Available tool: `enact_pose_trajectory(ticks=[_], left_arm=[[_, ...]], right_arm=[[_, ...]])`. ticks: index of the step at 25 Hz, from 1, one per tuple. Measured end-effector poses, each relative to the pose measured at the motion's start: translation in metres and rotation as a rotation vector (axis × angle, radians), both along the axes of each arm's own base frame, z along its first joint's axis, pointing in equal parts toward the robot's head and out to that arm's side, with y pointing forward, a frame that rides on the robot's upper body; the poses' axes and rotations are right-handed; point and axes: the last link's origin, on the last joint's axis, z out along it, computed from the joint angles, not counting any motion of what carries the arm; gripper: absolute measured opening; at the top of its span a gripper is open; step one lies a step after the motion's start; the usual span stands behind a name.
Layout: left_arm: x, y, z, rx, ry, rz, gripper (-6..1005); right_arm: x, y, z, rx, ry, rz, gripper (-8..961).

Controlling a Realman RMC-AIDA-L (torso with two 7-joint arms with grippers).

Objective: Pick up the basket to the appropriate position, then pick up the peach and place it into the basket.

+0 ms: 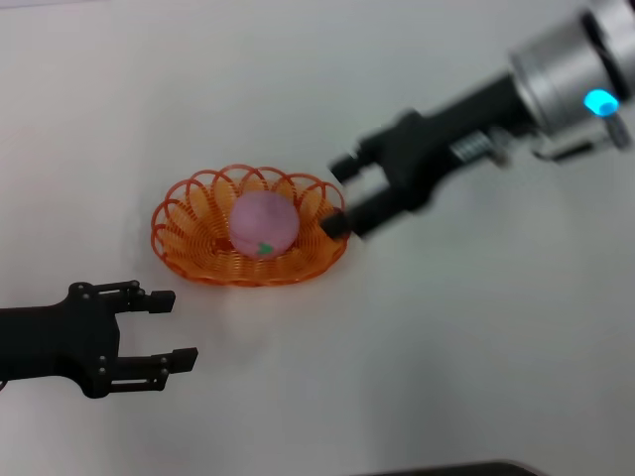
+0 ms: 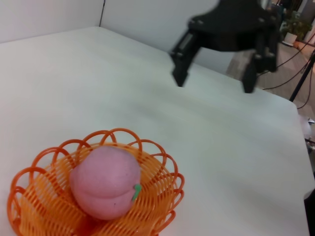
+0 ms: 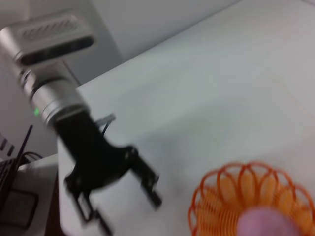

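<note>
Peach (image 1: 263,224) sat inside the basket (image 1: 189,233) on the tabletop (image 1: 446,347), so placement appeared complete. Right pincer (image 1: 341,194), beside the rim, was open and empty. Left pincer (image 1: 171,330) was open, empty, nearby.

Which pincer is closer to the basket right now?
The right pincer, open beside the rim of the orange basket that holds the peach. The left pincer, also open, sits farther off, apart from the basket.

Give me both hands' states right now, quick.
Left hand: open, empty, near the basket.
Right hand: open, empty, by the basket's rim; the peach sits inside.
</note>
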Motion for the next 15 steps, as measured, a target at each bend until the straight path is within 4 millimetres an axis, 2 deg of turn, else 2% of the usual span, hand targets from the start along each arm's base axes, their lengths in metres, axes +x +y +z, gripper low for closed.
enact_pose_trajectory(ticks=[6, 12, 15], left_arm=[[-0.001, 0.000, 0.001, 0.008, 0.001, 0.007, 762], [-0.004, -0.003, 0.001, 0.009, -0.004, 0.021, 762], [-0.004, -0.004, 0.001, 0.009, -0.005, 0.025, 762]], right_arm=[[0.051, -0.029, 0.011, 0.055, 0.081, 0.017, 864], [0.093, -0.049, 0.004, 0.119, 0.135, 0.021, 865], [0.106, -0.056, 0.000, 0.144, 0.171, 0.042, 870]])
